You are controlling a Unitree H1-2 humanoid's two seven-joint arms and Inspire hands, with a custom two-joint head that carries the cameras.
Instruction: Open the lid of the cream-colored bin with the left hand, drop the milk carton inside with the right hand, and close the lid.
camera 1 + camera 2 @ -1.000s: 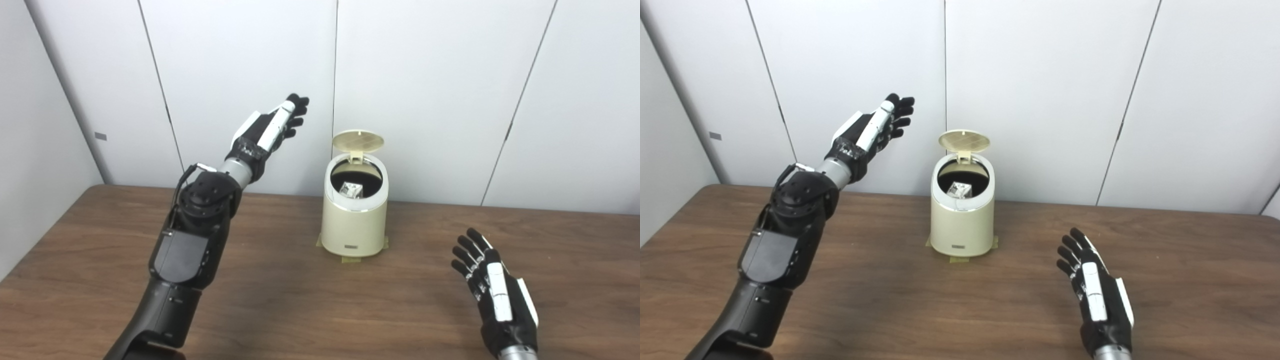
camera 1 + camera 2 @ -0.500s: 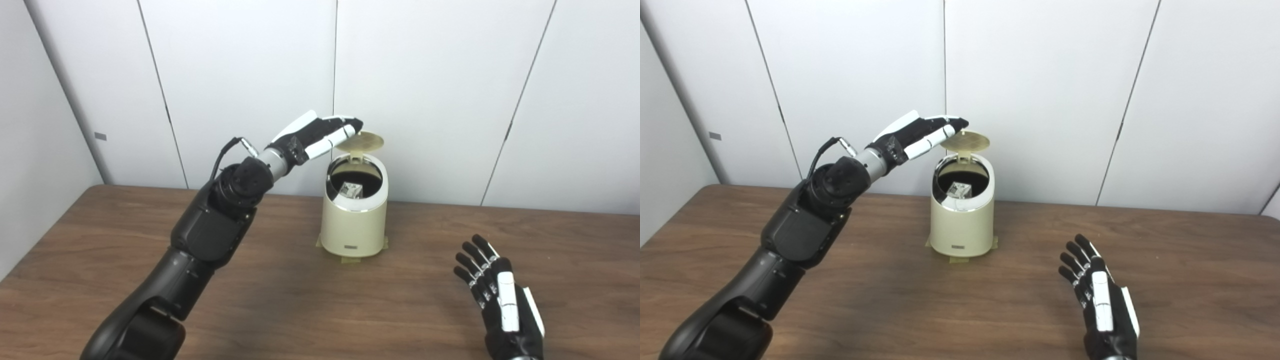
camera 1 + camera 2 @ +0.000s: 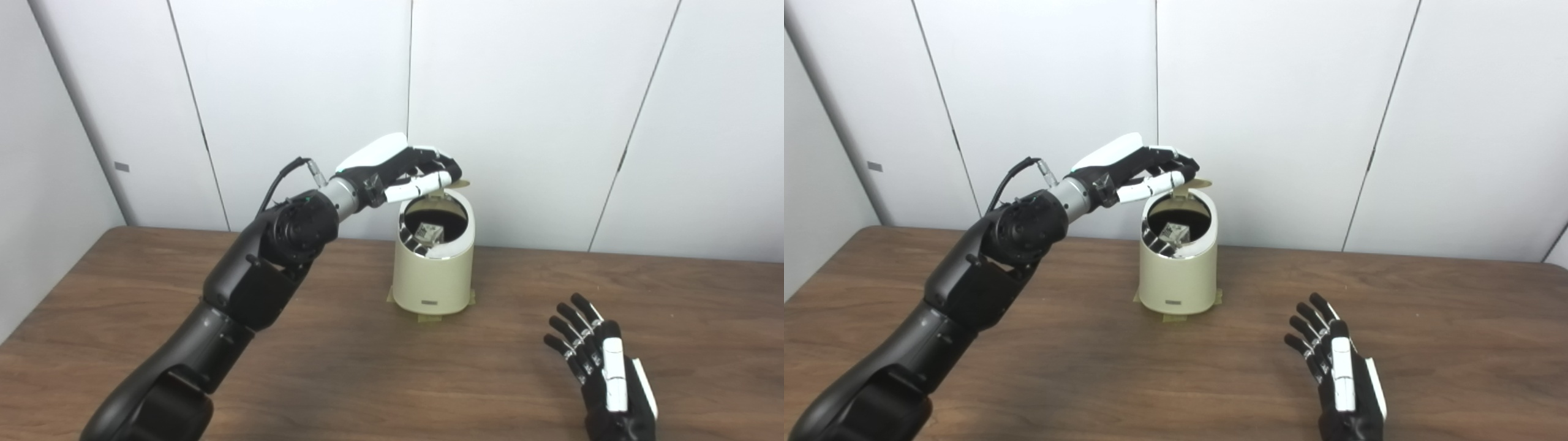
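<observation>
The cream-colored cylindrical plastic bin (image 3: 433, 269) stands at the centre of the frame on the brown wood-grain bench (image 3: 343, 367), with the small white printed milk carton (image 3: 430, 233) lying inside its dark mouth. Its round cream lid (image 3: 1199, 182) is tipped partway down under the left hand (image 3: 404, 168), whose fingers (image 3: 438, 177) are bent and close together with their tips at it, gripping nothing. At the lower right, the right hand (image 3: 603, 373) hovers empty with fingers apart.
</observation>
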